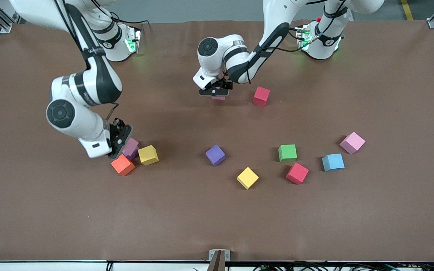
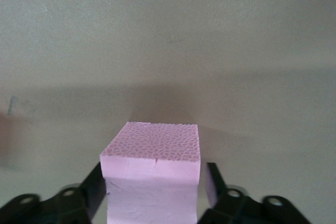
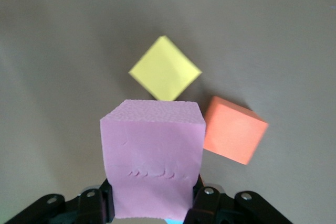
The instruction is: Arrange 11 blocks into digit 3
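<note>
A: The left end effector (image 2: 152, 195) sits low at the desk's middle, fingers just apart either side of a pink block (image 2: 152, 171). Lift straight up so it isn't dragged.

B: The right end effector (image 3: 152, 203) is clamped on a pink block (image 3: 153, 156), beside a yellow block (image 3: 165, 75) and an orange block (image 3: 233, 129).

A: The brown desk (image 1: 217, 218) has plenty of bare room nearer the camera. No digit 3 yet.

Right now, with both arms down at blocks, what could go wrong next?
The right end effector is shut on a pink block with the orange block and a yellow block crowded beside it; lifting could nudge them. The left end effector stands with its jaws apart around a pink block; rising off-centre might drag it out of place.
</note>
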### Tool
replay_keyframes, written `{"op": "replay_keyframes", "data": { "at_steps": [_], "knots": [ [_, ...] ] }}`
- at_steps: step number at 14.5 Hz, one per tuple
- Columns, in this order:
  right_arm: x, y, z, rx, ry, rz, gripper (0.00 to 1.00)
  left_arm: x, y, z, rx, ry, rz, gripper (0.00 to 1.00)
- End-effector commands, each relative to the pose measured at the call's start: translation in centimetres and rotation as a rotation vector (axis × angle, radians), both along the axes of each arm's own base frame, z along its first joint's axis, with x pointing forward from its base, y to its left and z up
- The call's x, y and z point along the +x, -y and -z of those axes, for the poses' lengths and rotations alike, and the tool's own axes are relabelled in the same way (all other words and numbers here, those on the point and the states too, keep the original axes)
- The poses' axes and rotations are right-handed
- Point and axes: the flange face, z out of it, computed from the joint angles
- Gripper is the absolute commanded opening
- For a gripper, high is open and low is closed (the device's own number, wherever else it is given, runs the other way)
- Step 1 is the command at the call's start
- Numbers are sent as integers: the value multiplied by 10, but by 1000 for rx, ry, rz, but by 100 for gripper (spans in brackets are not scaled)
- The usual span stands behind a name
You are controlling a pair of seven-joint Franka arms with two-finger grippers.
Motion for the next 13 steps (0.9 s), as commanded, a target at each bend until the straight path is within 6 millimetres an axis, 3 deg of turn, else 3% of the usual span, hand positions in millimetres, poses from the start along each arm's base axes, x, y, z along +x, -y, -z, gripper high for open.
{"op": "replay_keyframes", "data": {
  "at_steps": [1, 6, 8, 11, 13],
  "knots": [
    [-61, -13, 9, 14, 52, -107, 32, 1, 4, -17, -5, 48, -108, 100],
    [-117, -52, 42, 16, 53, -220, 32, 6, 3, -61, 7, 103, -264, 100],
    [-136, -70, 56, 25, 79, -268, 32, 21, -2, -91, -8, 139, -373, 100],
    [-159, -97, 67, 32, 90, -339, 33, 74, -39, -119, 0, 144, -504, 100],
    [-170, -109, 71, 40, 106, -369, 33, 107, -74, -120, 64, 111, -600, 100]
  ]
}}
